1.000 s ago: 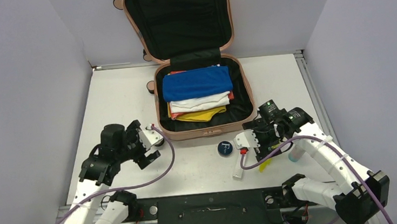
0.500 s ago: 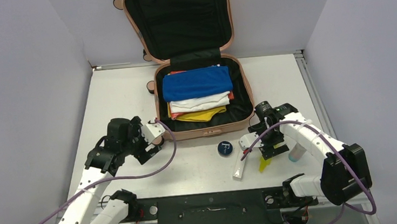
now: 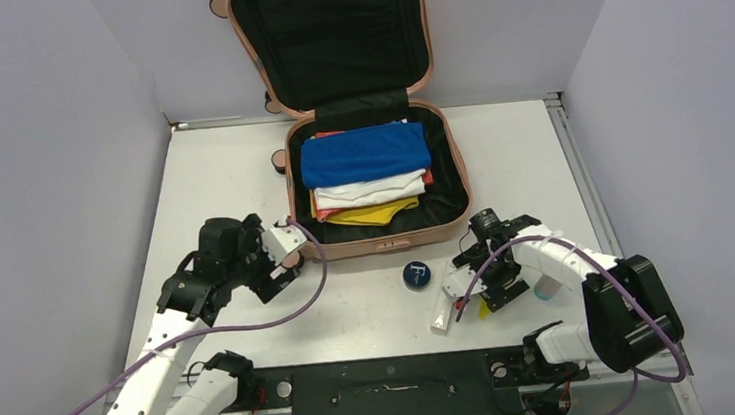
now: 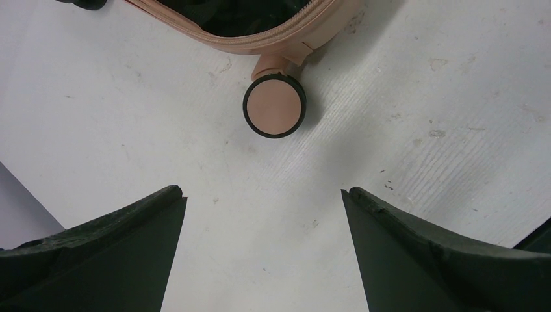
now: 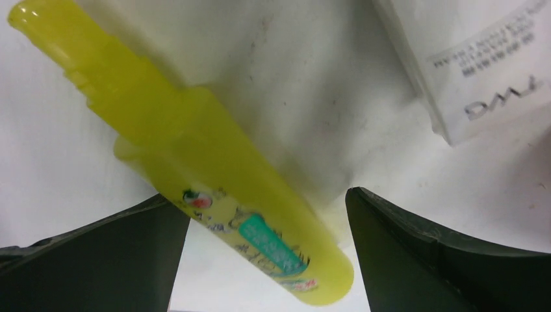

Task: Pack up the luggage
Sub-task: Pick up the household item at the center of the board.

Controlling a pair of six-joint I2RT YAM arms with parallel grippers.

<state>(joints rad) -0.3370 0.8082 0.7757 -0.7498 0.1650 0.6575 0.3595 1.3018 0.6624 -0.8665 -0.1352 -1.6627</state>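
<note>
Overhead: grey walls [image 3: 37,146] enclose a white table [image 3: 211,181]; the open luggage [image 3: 377,244] lies at its far middle. Left wrist: left gripper [image 4: 263,195] spread wide over the scuffed surface. Right wrist: right gripper [image 5: 266,198] spread wide, flanking a yellow tube [image 5: 214,169].

Pale, scuffed counter [image 3: 221,180]. At its far middle, an open pink suitcase [image 3: 347,245] lying flat. Nearer, in a loose row: dark blue round tin [image 3: 416,275], white tube [image 3: 441,313], yellow tube [image 5: 208,175], small bottle [image 3: 546,287] furthest right.
</note>
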